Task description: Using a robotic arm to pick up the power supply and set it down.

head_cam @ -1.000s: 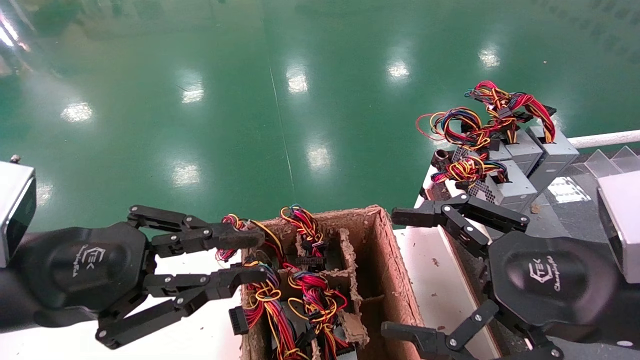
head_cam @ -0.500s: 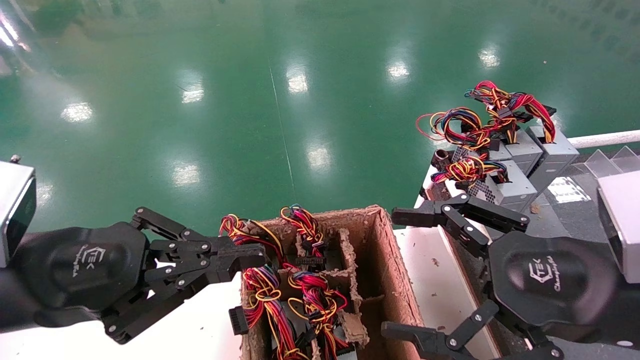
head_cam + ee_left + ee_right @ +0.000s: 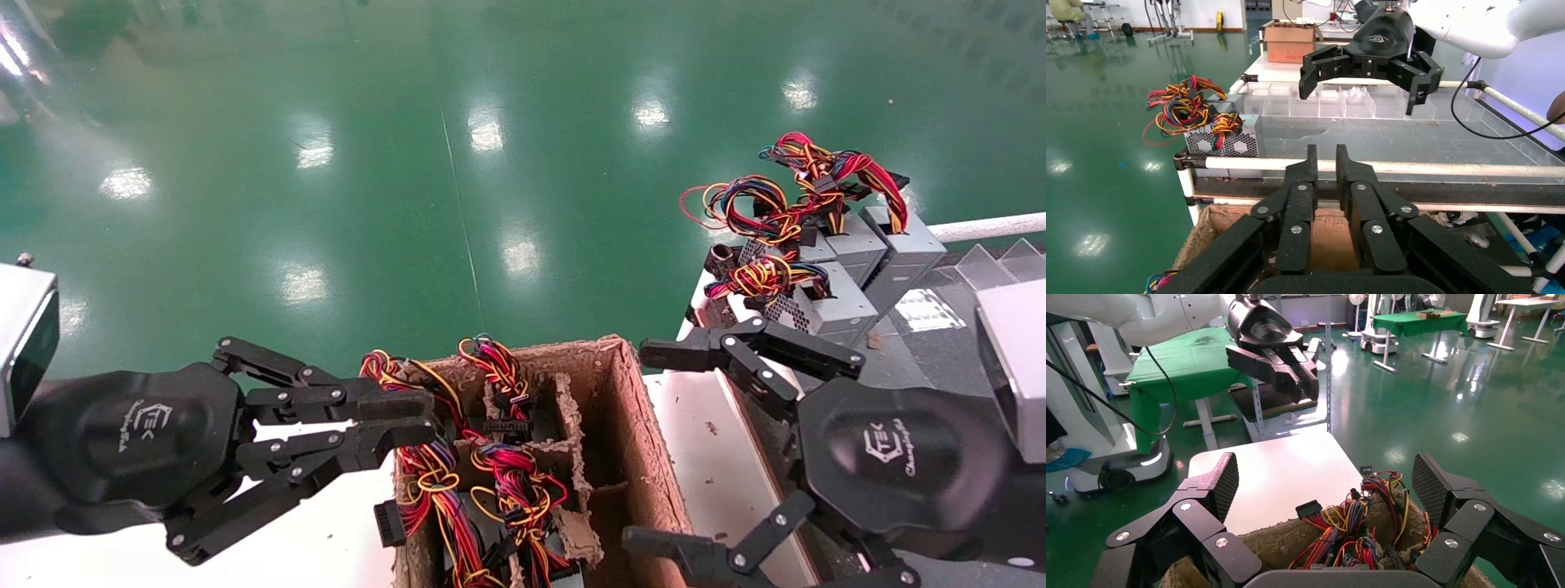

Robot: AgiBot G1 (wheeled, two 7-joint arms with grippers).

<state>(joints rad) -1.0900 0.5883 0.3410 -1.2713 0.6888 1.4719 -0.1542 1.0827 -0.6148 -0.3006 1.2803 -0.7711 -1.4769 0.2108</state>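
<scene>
Several grey power supplies [image 3: 833,304] with coloured wire bundles stand together on the right bench; the left wrist view shows one's honeycomb grille [image 3: 1223,139]. More wire bundles [image 3: 490,482] fill the brown cardboard box [image 3: 650,465], and the units beneath them are hidden. My left gripper [image 3: 409,416] hovers at the box's left rim, its fingers a narrow gap apart with nothing between them [image 3: 1326,160]. My right gripper [image 3: 650,447] hangs wide open and empty over the box's right side [image 3: 1327,484].
The box stands on a white tabletop [image 3: 327,539]. A white rail [image 3: 989,226] and clear plastic dividers [image 3: 1017,260] edge the right bench. Shiny green floor lies beyond. Cardboard dividers [image 3: 572,441] split the box into compartments.
The left gripper's fingers closed together half a second ago and have parted again to a narrow gap. The right arm and the power supplies have not moved.
</scene>
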